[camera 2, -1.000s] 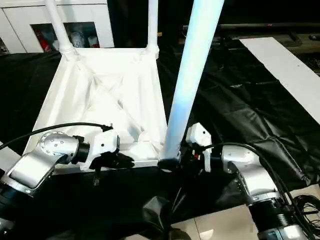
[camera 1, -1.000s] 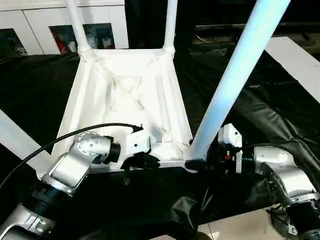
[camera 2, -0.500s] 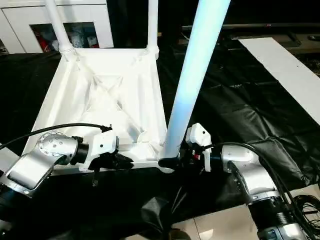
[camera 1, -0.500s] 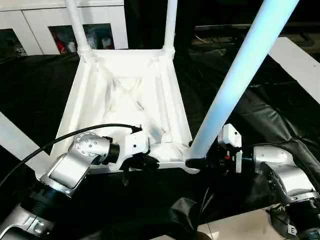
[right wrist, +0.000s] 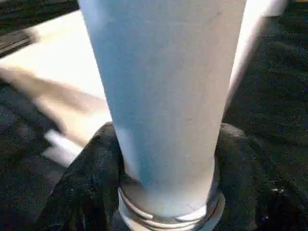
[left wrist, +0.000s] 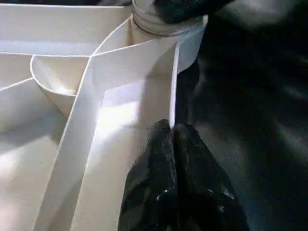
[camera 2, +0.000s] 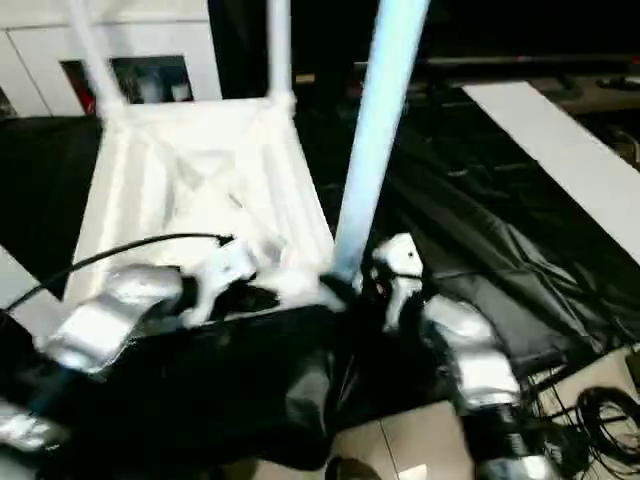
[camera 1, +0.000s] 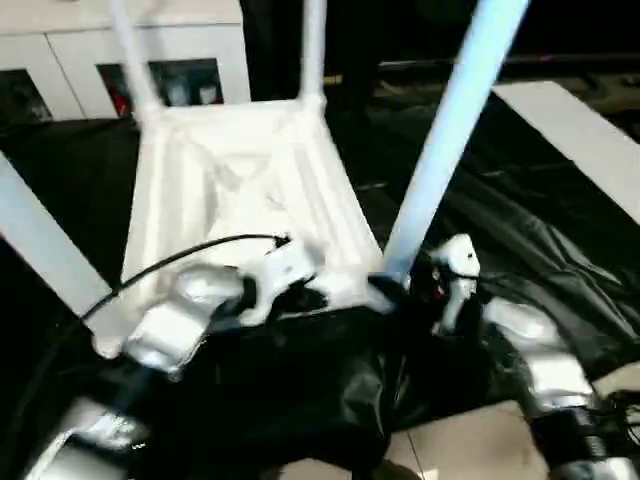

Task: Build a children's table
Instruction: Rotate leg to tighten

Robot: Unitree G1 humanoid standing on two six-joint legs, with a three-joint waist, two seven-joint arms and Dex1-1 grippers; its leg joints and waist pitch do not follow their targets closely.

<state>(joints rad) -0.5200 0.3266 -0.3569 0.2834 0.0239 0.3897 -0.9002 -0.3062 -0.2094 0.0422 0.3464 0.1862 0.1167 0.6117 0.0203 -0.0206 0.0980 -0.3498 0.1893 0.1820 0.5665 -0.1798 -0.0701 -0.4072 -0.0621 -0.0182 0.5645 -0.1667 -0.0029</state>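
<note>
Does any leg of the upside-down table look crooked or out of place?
Yes. The near right leg, gripped at its base by the right gripper, leans away from the two upright far legs, so it looks askew in its corner socket.

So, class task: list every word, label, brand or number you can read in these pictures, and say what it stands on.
None can be read.
The tabletop, the near leg and both grippers carry no lettering.
The coloured items in the cabinet behind are too blurred to read.
</note>
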